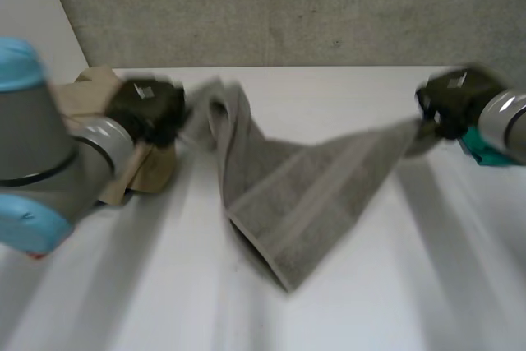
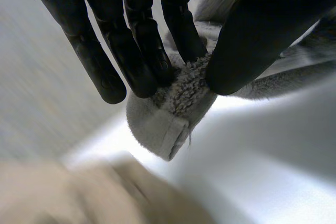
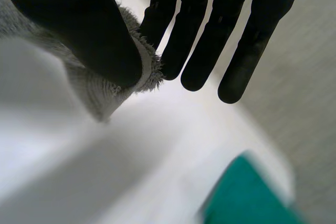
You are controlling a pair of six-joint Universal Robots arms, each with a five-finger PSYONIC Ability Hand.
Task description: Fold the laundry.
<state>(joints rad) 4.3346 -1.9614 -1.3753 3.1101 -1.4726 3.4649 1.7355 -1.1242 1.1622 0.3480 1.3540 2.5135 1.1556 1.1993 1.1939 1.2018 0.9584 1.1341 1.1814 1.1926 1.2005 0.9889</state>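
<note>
Tan cloth (image 1: 154, 172) lies at the left side of the white table (image 1: 345, 302), partly under the left arm. Left hand (image 1: 149, 109) is above it, fingers (image 2: 134, 45) and thumb clamped on one corner of the grey towel (image 1: 300, 199). The towel is strung between both hands, its middle sagging down to the table. Right hand (image 1: 450, 103): thumb (image 3: 84, 30) pinches the opposite corner against one finger, the remaining fingers straight and apart. Teal object (image 1: 483, 154) sits just beside the right arm.
</note>
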